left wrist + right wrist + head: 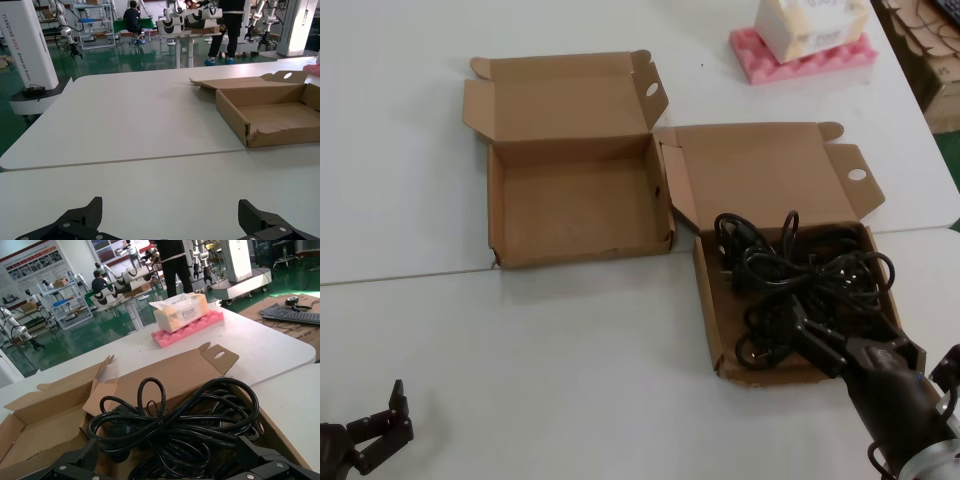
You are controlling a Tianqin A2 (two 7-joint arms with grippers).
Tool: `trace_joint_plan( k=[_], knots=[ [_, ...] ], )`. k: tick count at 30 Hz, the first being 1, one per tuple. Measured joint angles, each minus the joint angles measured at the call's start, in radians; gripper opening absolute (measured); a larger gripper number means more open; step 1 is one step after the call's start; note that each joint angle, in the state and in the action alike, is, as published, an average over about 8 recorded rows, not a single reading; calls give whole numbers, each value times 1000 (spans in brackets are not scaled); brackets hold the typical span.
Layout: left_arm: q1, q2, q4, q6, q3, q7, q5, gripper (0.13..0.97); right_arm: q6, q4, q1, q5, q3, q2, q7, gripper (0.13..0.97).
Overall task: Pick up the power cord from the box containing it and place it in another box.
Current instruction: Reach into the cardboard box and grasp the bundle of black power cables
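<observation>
The black power cord (810, 270) lies in a tangled heap in the right-hand cardboard box (708, 320), whose open lid has a splayed flap with an oval hole. My right gripper (855, 338) is open over the box's near end, its fingers either side of the cord (185, 425) in the right wrist view, where the gripper (170, 455) hovers above the cord heap. The empty box with frayed front corners (495, 210) stands to the left, lid open; it also shows in the left wrist view (280, 117). My left gripper (392, 410) is open and empty near the table's front left.
A pink foam pad with a tissue box (805, 50) sits at the back right, also in the right wrist view (187, 322). Stacked cardboard (920, 40) lies beyond the table's right edge. A seam (420, 275) crosses the white table.
</observation>
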Motion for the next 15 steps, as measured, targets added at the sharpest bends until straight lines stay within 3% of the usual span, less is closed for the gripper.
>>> trace_joint_plan(
  k=[15],
  knots=[
    [0,0,0,0,0,0,0,966,0,0,0,0,0,0,0,966]
  ],
)
